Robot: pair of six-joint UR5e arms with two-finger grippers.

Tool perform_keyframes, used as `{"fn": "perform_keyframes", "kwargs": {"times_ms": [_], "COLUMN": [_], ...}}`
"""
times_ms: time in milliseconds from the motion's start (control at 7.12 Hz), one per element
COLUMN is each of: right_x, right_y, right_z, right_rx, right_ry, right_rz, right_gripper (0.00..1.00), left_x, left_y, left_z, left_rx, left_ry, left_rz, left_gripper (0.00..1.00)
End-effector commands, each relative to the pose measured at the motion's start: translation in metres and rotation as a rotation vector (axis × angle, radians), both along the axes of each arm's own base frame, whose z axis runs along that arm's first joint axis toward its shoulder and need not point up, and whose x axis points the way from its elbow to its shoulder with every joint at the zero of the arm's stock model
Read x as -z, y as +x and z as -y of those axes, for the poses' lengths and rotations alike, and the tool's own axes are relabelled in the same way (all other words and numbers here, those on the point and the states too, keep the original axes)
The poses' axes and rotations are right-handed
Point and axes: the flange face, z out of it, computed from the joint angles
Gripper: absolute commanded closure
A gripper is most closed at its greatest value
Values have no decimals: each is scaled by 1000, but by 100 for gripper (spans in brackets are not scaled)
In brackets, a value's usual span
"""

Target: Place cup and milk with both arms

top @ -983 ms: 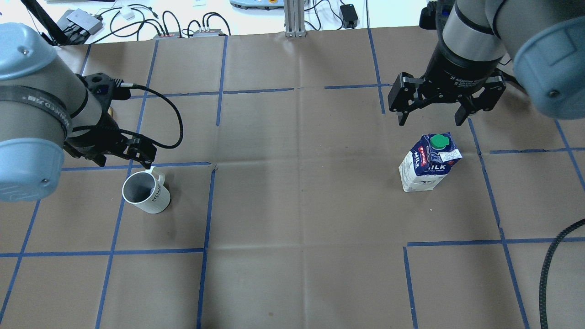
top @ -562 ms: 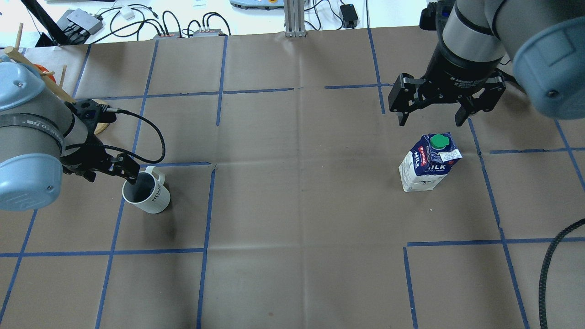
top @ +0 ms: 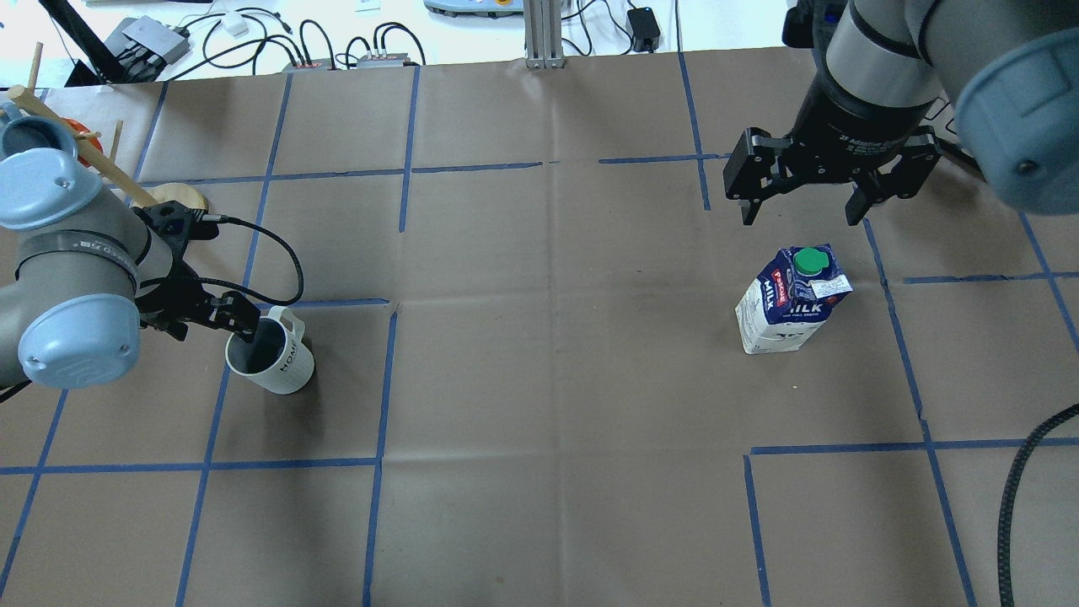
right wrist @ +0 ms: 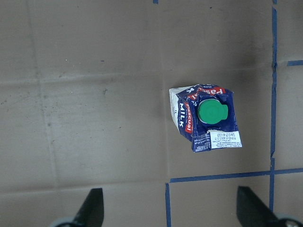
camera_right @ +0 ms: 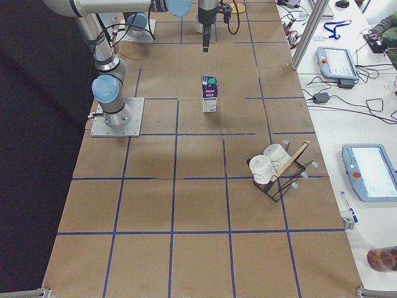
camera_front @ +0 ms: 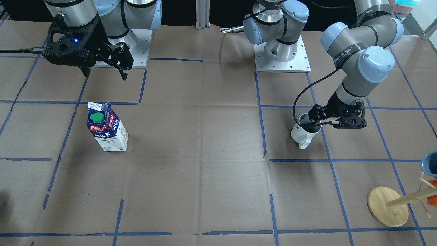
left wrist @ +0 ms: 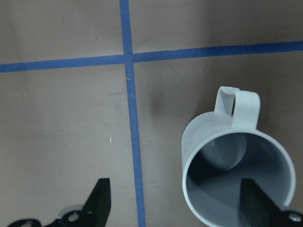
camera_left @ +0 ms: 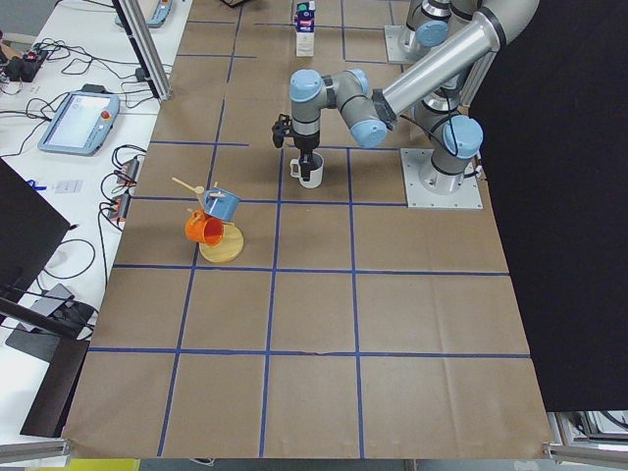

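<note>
- Since a second ago, seen from overhead, my left claw (top: 215, 327) has sunk and moved a little toward the bottom edge, so one finger now hangs over the cup (top: 287, 371). My right claw (top: 799, 215) has risen a little toward the top edge. The cup at centre left and the milk (top: 788, 303) at centre right have not shifted.
- Front-facing view: the cup stands upright at centre right on the brown paper table (camera_front: 205, 153), its handle toward the bottom of the frame. My left claw is spread across its rim. The milk stands upright at centre left, and my right claw hangs at upper left, spread wide and apart from it.
- Left side view: the cup sits at upper centre under my near arm, and the milk is at the top edge.
- Right side view: the milk stands upright at upper centre.
- Left wrist view: one finger is over the cup's grey mouth at lower right. The other is outside over the paper at lower left. The handle points to the top edge.
- Right wrist view: the milk's green cap lies right of centre. My fingertips show in the bottom corners, wide apart and clear of the carton.
</note>
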Motion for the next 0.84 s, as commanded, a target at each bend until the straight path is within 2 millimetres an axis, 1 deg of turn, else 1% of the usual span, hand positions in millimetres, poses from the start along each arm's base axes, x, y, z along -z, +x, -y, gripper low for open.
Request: {"fn": "perform_keyframes", "kwargs": {"times_ms": [0, 140, 281, 421, 562, 702], "right_x": [0, 0, 0, 0, 0, -1], "right_y": [-1, -1, -2, -4, -7, -11], "right_z": [0, 1, 2, 2, 3, 4], "right_rx": [2, 0, -9, -12, -18, -22], "right_ry": [-1, -2, -4, -5, -3, -5], "right_rz": [0, -1, -1, -3, -3, -3], "right_gripper": [0, 0, 0, 0, 0, 0], "left_x": [15, 23, 24, 23, 22, 23], "left_y": [-2, -3, -3, -3, -3, -2], "left_z": [1, -4, -3, -2, -1, -1], "left_rx": [-5, -7, -8, -11, -11, -13], "left_ry": [20, 29, 26, 23, 20, 21], "left_rz": [-34, -37, -36, -35, -33, -34], "left_gripper": [7, 18, 43, 71, 86, 97]}}
